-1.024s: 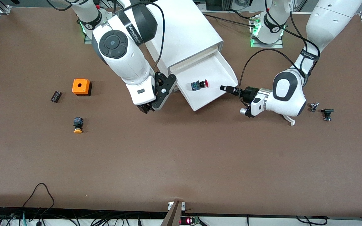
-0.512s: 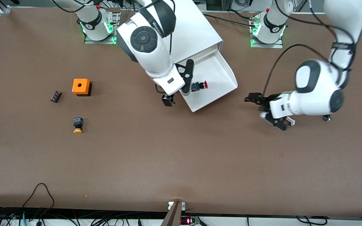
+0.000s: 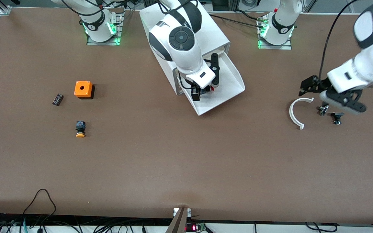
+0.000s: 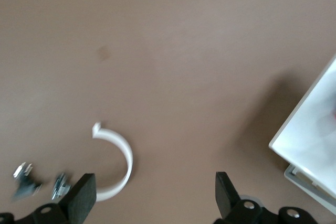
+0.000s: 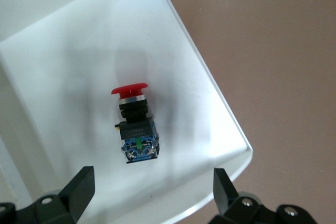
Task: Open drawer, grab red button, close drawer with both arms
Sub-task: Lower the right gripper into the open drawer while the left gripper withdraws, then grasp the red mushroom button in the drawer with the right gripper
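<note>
With the drawer (image 3: 225, 81) pulled out near the worktop's base edge, the right gripper (image 5: 149, 192) hangs wide open and empty over the button (image 5: 134, 124) inside, needing a straight descent to pinch its body, while the left gripper (image 4: 152, 198), open and empty, waits toward its own end

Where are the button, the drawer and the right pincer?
button (image 5: 129, 89): right wrist view, on its red cap.
drawer (image 3: 231, 69): front view, bare floor.
right pincer (image 5: 150, 182): right wrist view, midway between fingertips.
</note>
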{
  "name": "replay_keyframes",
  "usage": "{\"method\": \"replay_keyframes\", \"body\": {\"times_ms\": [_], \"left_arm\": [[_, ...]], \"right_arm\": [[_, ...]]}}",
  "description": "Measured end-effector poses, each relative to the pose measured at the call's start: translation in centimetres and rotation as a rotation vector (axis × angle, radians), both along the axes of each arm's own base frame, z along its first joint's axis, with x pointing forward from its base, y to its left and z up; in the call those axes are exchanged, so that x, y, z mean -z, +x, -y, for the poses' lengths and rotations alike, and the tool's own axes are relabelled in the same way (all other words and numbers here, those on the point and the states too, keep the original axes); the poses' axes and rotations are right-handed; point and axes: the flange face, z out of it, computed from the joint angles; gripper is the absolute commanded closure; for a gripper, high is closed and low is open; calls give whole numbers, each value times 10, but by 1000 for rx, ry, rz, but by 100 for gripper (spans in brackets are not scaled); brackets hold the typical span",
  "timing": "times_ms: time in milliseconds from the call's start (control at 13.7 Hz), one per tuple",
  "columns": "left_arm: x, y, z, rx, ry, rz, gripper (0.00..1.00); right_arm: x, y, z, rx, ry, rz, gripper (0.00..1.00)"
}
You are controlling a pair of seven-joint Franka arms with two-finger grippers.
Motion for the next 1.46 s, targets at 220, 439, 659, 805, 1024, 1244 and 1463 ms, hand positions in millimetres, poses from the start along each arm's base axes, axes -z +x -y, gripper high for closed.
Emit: {"method": "replay_keyframes", "body": {"times_ms": [220, 439, 659, 805, 1024, 1244, 1463], "left_arm": [[-33, -22, -18, -157, 95, 20, 0], [-34, -22, -30, -230, 114, 19, 0], [-26, -21, -32, -228, 131, -1, 0], [-17, -18, -33, -231, 133, -18, 0], [-7, -15, -39, -244, 132, -39, 0], [-7, -15, -41, -254, 131, -41, 0], [-6, -16, -40, -257, 132, -49, 0]], "right_arm": [[28, -7, -9, -48, -55, 13, 0], [36, -14, -18, -68, -56, 28, 0], [43, -23, -30, -85, -44, 37, 0], [49, -29, -35, -100, -53, 40, 4], [54, -29, -35, -109, -66, 49, 33], [54, -28, -34, -115, -75, 59, 51], [54, -27, -34, -120, -83, 69, 69]]}}
